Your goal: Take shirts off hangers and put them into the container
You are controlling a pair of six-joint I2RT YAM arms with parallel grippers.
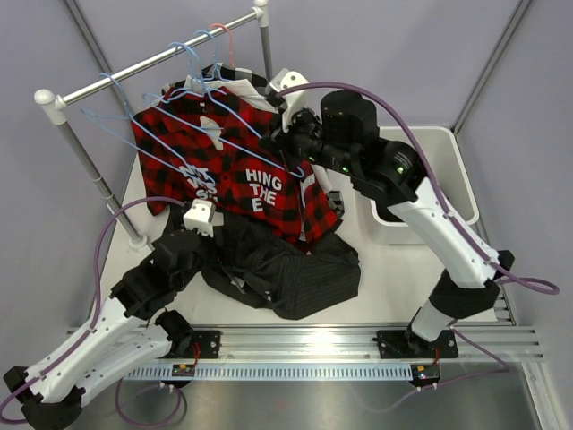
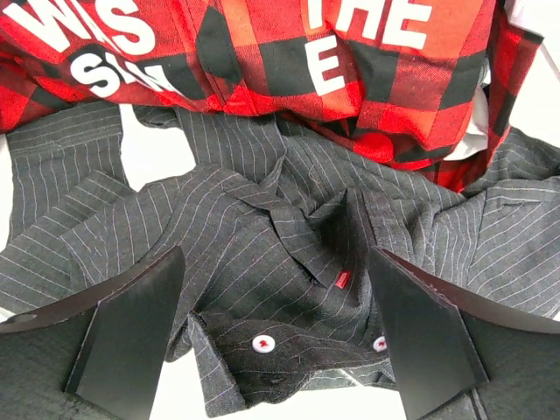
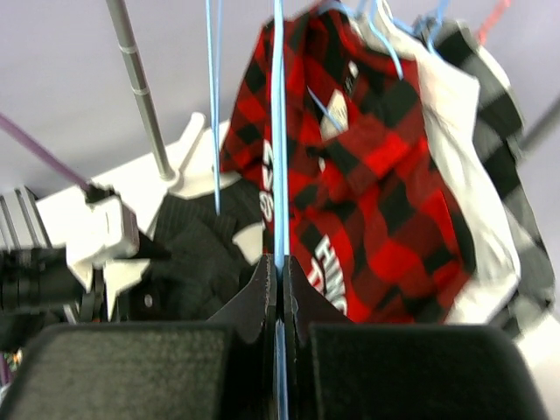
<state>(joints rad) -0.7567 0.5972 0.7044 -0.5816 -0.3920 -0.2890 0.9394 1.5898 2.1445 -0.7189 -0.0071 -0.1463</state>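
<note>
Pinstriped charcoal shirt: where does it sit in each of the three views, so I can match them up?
Top external: pinstriped shirt lies in a crumpled heap, lower centre.
Left wrist: it fills the middle and bottom, under the open left tool.
Right wrist: not clearly in it; the dark blur at lower left is unreadable.
Shared landmark: red plaid shirt with white lettering, in all three views.

Plaid shirt (image 1: 242, 161) and hangers (image 1: 201, 82) crowd the rail (image 1: 152, 61).

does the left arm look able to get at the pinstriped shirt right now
Probably yes. The left gripper hangs open just over the pinstriped shirt, which lies right between its fingers with nothing in the way. The plaid shirt only covers its far edge.
</note>
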